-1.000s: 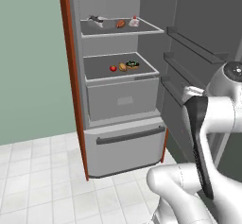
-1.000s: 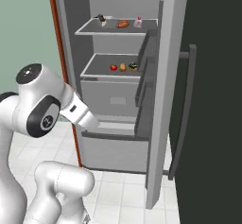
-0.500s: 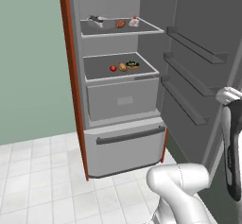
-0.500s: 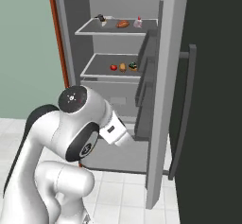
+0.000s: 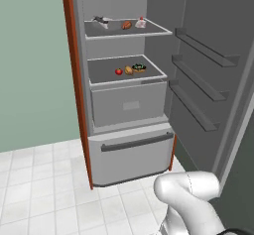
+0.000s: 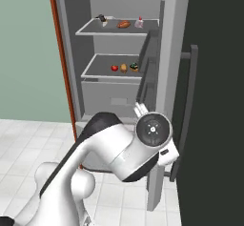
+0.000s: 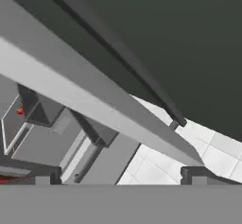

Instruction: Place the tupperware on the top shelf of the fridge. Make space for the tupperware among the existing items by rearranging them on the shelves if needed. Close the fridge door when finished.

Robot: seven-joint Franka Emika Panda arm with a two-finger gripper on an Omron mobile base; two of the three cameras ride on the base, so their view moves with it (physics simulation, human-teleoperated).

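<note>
My claw [image 7: 118, 176] is spread wide and empty, low beside the open fridge door [image 7: 94, 105]. To shut it well, I should push the flat panel, clear of its long dark bar handle [image 6: 187, 110]. The clear tupperware [image 5: 101, 21] sits on the smooth grey top shelf [image 5: 149, 33], with 2 small foods beside it.

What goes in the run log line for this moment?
fridge door: open | tupperware: on top shelf | gripper: open, empty, near door edge
</note>
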